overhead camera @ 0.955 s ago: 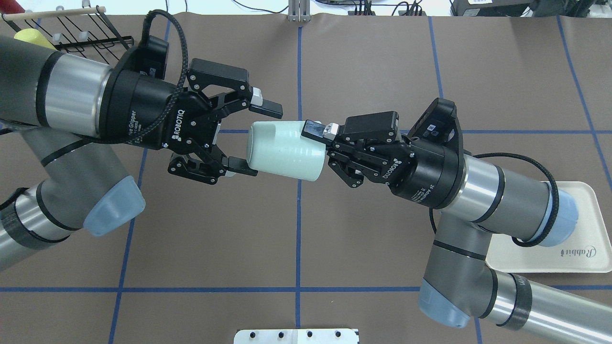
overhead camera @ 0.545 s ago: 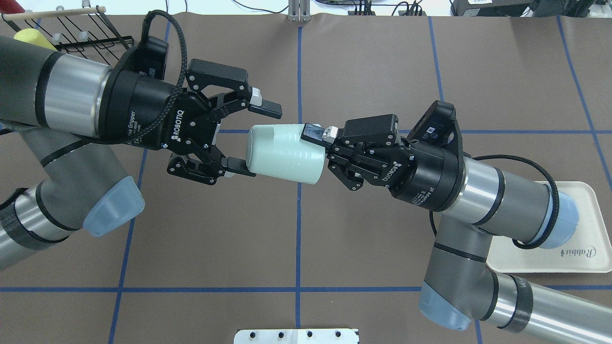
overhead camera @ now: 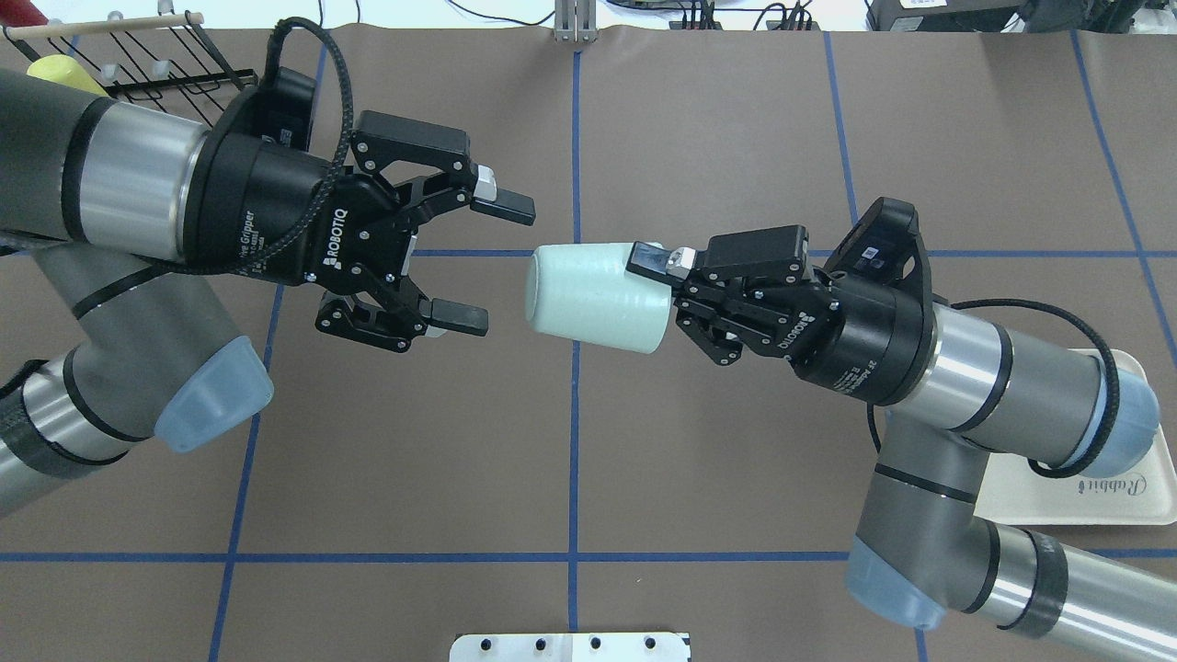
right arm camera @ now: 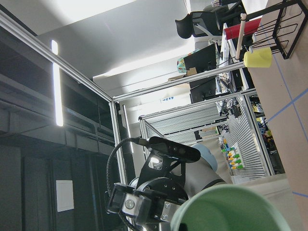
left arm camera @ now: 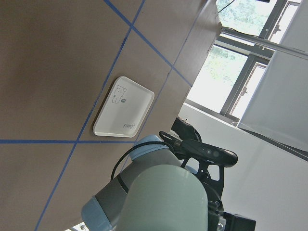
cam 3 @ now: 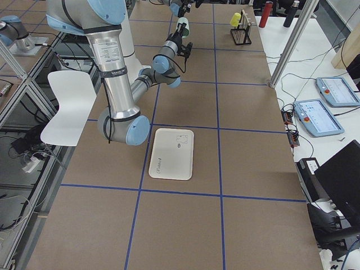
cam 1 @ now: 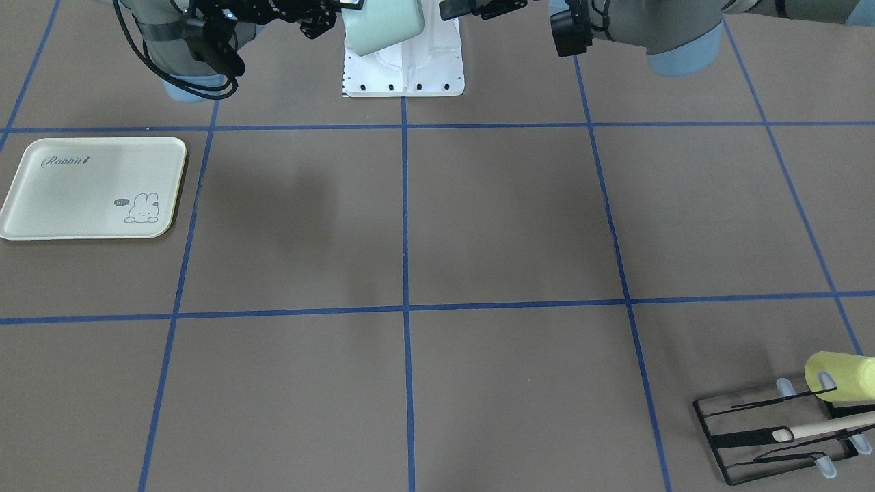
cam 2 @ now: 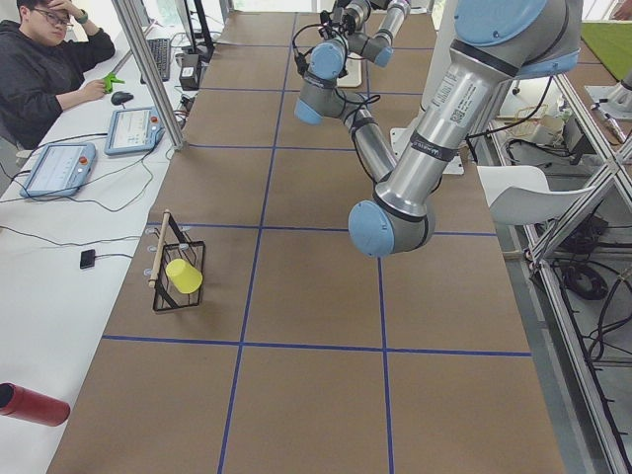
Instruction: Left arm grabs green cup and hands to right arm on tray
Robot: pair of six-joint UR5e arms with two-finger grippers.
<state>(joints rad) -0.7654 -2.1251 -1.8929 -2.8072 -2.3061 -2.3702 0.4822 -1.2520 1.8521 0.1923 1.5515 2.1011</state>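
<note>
Green cup [overhead camera: 593, 296] held sideways, base toward left gripper [overhead camera: 487, 262], fingers spread wide, rim pinched by right gripper [overhead camera: 660, 296]

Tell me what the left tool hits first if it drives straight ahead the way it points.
Most likely the green cup: its closed bottom faces the open left tool across a gap, held sideways by the right tool. Whether their heights match is not certain.

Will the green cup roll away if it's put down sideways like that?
Probably: the green cup is round and smooth, so sideways it would likely roll, curving since it tapers. It seems light; the right gripper holds it by one end.
</note>
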